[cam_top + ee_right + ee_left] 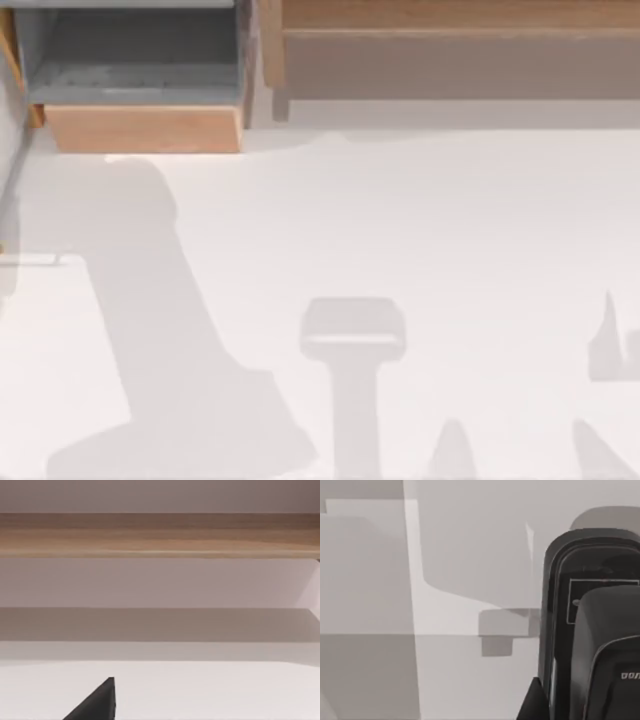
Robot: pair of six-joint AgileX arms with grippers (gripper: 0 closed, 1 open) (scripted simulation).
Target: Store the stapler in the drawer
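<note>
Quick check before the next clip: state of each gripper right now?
Left gripper: one dark fingertip by the black stapler in the left wrist view; state cannot be told.
Right gripper: one dark fingertip over the table; state cannot be told.

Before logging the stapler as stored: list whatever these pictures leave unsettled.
Drawer: grey inside runs past the top view's upper edge; contents unsure.
Black stapler, left wrist view: cut by the right edge.
Dark tip, right wrist view: cut by the lower edge.
</note>
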